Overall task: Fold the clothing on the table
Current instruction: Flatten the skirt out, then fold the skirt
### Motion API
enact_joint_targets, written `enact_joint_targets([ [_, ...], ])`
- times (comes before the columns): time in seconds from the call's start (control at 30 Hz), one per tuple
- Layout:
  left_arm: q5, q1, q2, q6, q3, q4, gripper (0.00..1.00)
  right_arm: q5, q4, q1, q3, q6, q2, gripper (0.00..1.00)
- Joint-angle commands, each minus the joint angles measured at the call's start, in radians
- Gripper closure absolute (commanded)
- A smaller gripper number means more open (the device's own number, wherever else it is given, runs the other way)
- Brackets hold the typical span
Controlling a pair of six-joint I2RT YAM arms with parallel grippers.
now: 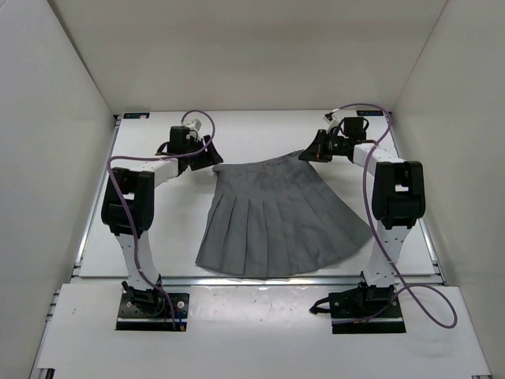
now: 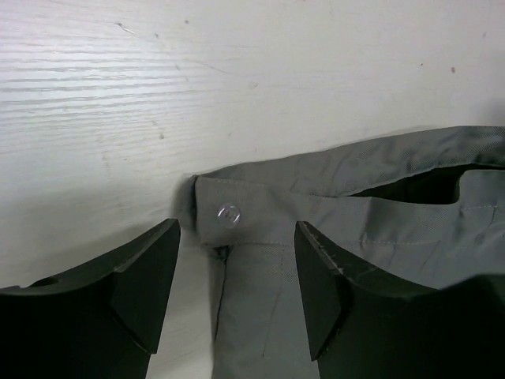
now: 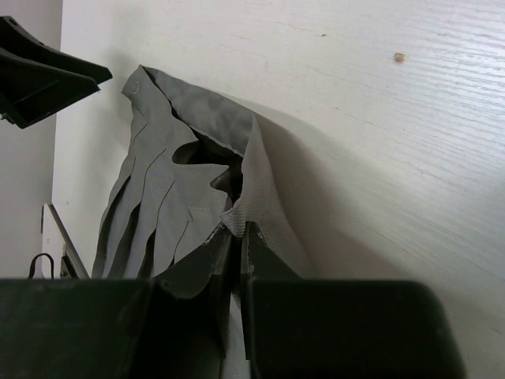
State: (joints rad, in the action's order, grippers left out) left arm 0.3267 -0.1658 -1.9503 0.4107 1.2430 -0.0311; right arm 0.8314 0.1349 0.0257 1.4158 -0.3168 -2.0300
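The left pincer (image 2: pixel 237 264) stood spread, one dark finger (image 2: pixel 142 284) over the bare white worktop (image 1: pixel 177 237) and the other over grey cloth, with the waistband (image 2: pixel 316 185) corner and its small clear button (image 2: pixel 228 214) between them, not gripped. The right pincer (image 3: pixel 237 237) was pressed together, pinching the other end of the waistband and holding that edge raised off the surface, so the cloth draped down from its tips. From the overhead view both pincers sat at the far corners of the dark grey pleated skirt (image 1: pixel 276 213), left (image 1: pixel 209 154) and right (image 1: pixel 312 151). The skirt lay fanned out in the middle of the worktop, its wide hem (image 1: pixel 268 268) toward the arm bases, pleats running from the waistband to the near edge
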Motion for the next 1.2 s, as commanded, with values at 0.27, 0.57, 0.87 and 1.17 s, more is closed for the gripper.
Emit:
enact_joint_targets([
  [0.27, -0.104, -0.052, -0.061, 0.034, 0.095, -0.095, 0.33, 0.029, -0.015, 0.005, 0.023, 0.021, 0.001, 1.0],
  [0.57, -0.147, -0.04, -0.03, 0.037, 0.069, -0.138, 0.36, 0.032, -0.032, 0.011, 0.017, 0.015, 0.001, 1.0],
  [0.87, -0.21, -0.037, 0.039, 0.03, 0.01, -0.154, 0.34, 0.029, -0.024, 0.016, 0.02, 0.021, -0.003, 1.0],
  [1.17, -0.144, -0.063, -0.038, 0.076, 0.033, -0.104, 0.33, 0.035, -0.031, 0.026, 0.021, 0.015, -0.003, 1.0],
])
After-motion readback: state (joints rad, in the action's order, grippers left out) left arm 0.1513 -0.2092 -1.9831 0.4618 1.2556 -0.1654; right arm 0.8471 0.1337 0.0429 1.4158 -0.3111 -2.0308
